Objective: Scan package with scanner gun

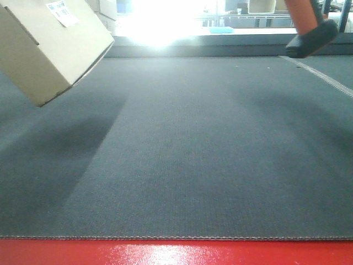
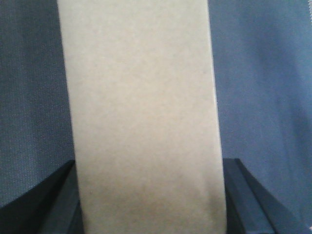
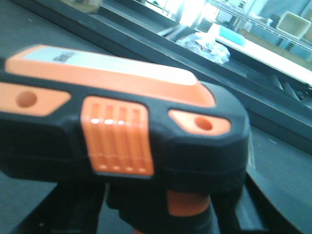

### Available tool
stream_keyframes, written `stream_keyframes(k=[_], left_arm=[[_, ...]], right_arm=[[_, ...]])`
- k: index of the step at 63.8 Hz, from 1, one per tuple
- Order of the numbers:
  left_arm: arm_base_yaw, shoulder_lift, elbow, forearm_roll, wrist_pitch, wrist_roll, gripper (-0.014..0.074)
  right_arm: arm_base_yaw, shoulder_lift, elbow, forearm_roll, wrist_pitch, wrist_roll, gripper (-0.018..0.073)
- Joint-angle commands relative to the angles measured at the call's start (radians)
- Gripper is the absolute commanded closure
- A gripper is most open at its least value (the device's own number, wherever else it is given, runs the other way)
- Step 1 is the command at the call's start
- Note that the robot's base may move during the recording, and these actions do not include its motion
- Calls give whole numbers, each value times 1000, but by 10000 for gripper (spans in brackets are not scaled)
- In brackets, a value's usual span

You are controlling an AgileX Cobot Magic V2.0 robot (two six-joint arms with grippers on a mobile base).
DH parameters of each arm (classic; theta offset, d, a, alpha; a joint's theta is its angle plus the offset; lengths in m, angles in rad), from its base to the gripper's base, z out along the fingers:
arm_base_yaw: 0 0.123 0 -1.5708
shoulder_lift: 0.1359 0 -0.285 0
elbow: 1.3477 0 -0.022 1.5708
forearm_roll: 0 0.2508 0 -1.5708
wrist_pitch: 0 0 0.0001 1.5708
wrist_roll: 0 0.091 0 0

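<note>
The package is held up, tilted, on the left between the closed jaws of the left gripper, and the scanner gun is gripped well apart on the right by the right gripper, so it must be pointed left at the white label.

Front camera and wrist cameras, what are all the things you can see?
box: one, tan, lifted up at the left
label: one, white, on the box
scanner: one, black and orange, lifted up at the top right
mat: one, grey, spread out below both
strip: one, red, along the near edge
left tool: one, black, gripping the box on both sides
right tool: one, black, holding the scanner
</note>
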Motion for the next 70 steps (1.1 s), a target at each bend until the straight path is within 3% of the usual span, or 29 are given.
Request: stream_keyframes(k=[1, 31, 60, 70], left_arm=[[-4, -12, -1, -11, -7, 2, 708], [-4, -12, -1, 21, -7, 2, 708], [-4, -12, -1, 31, -7, 2, 708], [-4, -12, -1, 31, -7, 2, 708]], right_arm=[[-23, -21, -20, -2, -50, -11, 713], [-24, -21, -23, -10, -107, -11, 713], [-24, -21, -34, -10, -75, -9, 713], [-24, -26, -34, -10, -72, 76, 713]])
